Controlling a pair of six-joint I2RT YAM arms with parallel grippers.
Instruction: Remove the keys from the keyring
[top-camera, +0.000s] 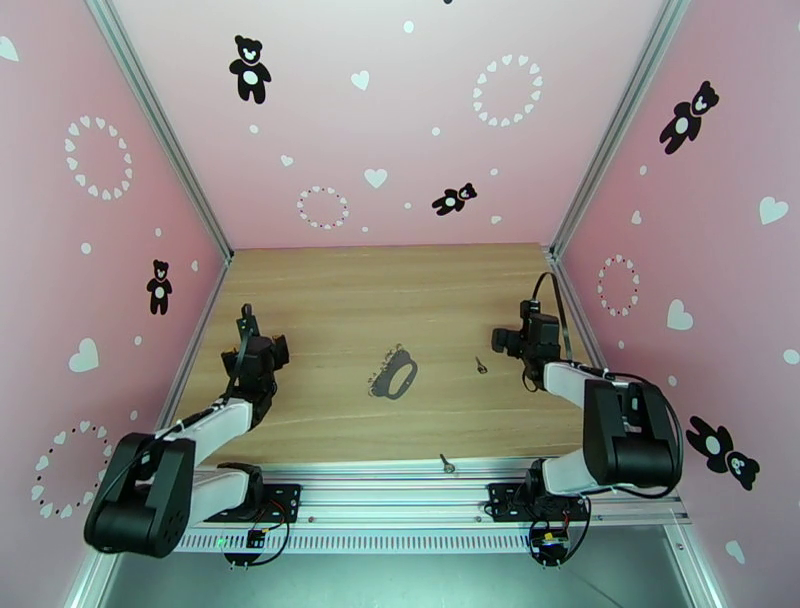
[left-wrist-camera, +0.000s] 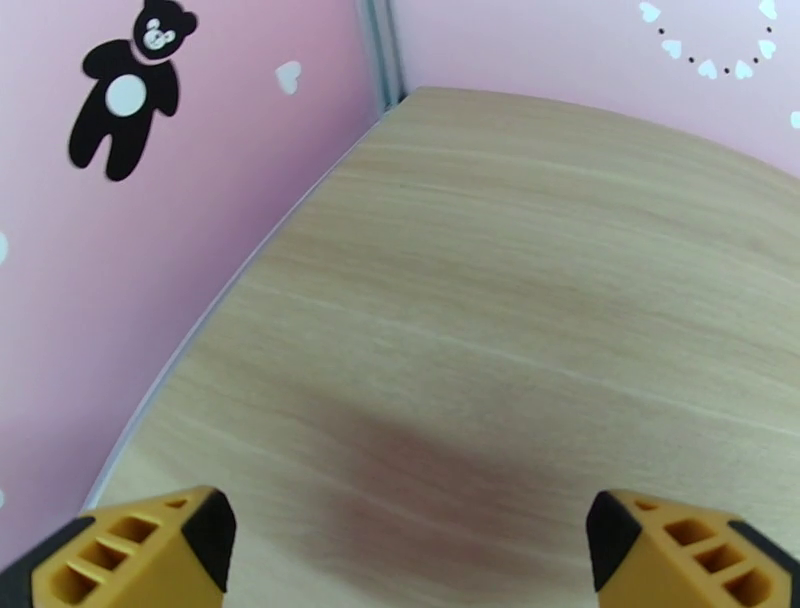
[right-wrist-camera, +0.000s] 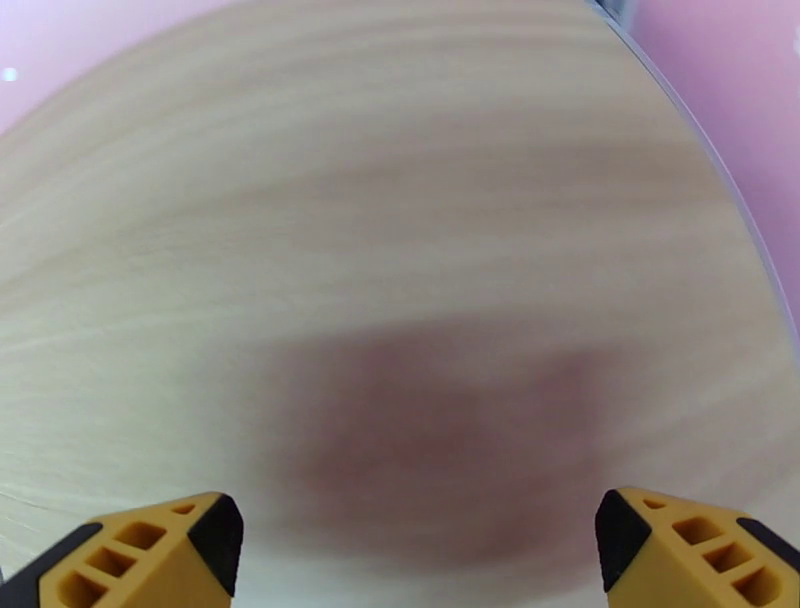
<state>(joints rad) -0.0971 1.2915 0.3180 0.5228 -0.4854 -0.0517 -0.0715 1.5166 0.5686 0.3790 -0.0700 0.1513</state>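
Keyring (top-camera: 395, 377) lies flat near the middle of the tabletop (top-camera: 330, 290) in the top view, its chain bunched against its left side. One key (top-camera: 481, 365) lies to its right, apart from the loop, between it and the right gripper (top-camera: 516, 358). A second key (top-camera: 447, 464) lies at the near edge, beside the metal rail (top-camera: 400, 490), well apart from both grippers. The left gripper (top-camera: 263, 335) hangs over the left side of the tabletop, well apart from the keyring. The right gripper hangs near the right edge, closer to the first key than to the loop.

From the left wrist, the left gripper (left-wrist-camera: 410, 545) has its jaws spread wide. Its yellow, black-tipped fingers (left-wrist-camera: 150, 550) stand at the bottom corners with bare wood between them. The far left corner of the tabletop and a bear sticker (left-wrist-camera: 128, 85) on the pink wall lie ahead.

From the right wrist, the right gripper (right-wrist-camera: 420, 545) also has its jaws spread wide over blurred wood. The right edge of the tabletop curves past at upper right.
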